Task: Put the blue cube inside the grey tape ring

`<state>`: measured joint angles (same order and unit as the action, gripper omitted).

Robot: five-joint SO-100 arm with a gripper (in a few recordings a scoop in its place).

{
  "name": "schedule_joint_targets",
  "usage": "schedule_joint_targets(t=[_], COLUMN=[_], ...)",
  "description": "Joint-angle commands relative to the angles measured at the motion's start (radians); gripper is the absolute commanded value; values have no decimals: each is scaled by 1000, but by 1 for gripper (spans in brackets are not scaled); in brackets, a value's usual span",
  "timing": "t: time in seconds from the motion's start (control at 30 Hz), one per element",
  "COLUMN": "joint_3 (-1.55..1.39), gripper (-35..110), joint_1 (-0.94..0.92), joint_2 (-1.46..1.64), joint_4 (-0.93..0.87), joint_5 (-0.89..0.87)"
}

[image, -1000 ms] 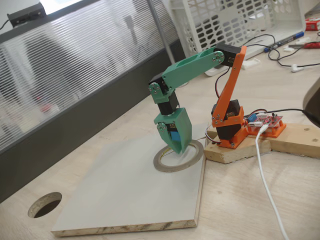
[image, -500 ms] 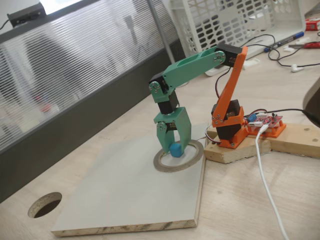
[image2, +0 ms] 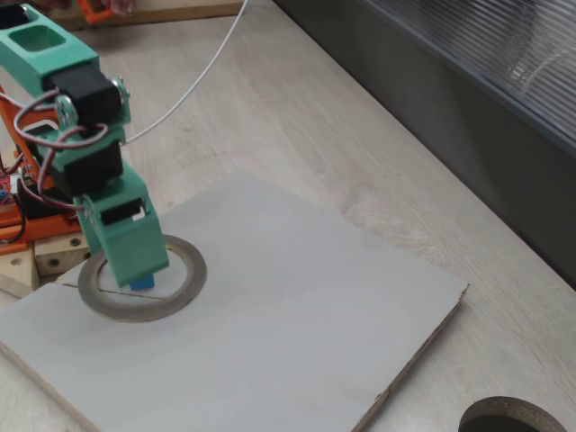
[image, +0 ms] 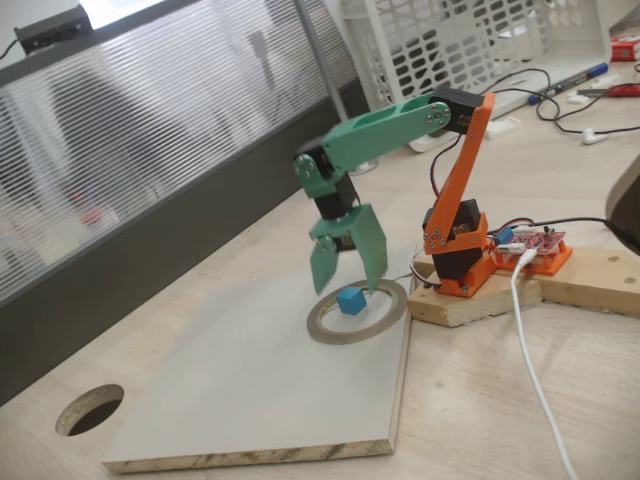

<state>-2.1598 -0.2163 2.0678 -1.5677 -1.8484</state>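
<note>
Hanging above the grey tape ring (image: 357,312), the green gripper (image: 347,279) has its two fingers spread wide and nothing between them. The blue cube (image: 349,300) lies free on the pale board (image: 250,380) inside the ring's opening, just below the fingertips and toward the ring's far side in a fixed view. The ring sits by the board's corner nearest the arm's orange base (image: 457,255). In another fixed view the gripper (image2: 135,261) covers most of the cube (image2: 142,284). No writing can be read anywhere.
</note>
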Motion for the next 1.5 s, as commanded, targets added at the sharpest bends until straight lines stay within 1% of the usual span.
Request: schedule_joint_targets(t=[0.0, 0.1, 0.17, 0.2, 0.3, 0.43, 0.83, 0.9, 0.97, 1.13, 1.2, 1.23, 1.3, 1.47], joint_3=[202, 388, 471, 494, 545, 557, 558, 558, 558, 617, 681, 710, 749, 749], gripper=[61, 61, 61, 61, 61, 61, 60, 55, 46, 8, -4, -5, -2, 1], joint_1=[-2, -2, -2, -2, -2, -2, -3, -2, -2, -2, -2, -2, -11, -14], joint_2=[12, 0, -61, -97, -187, -216, -212, -210, -204, -201, -201, -201, -206, -201], joint_4=[-183, -337, -439, -460, -446, -446, -445, -445, -445, -445, -445, -445, -445, -445], joint_5=[-11, -9, -2, 11, 69, 129, 135, 135, 135, 135, 133, 129, 130, 130])
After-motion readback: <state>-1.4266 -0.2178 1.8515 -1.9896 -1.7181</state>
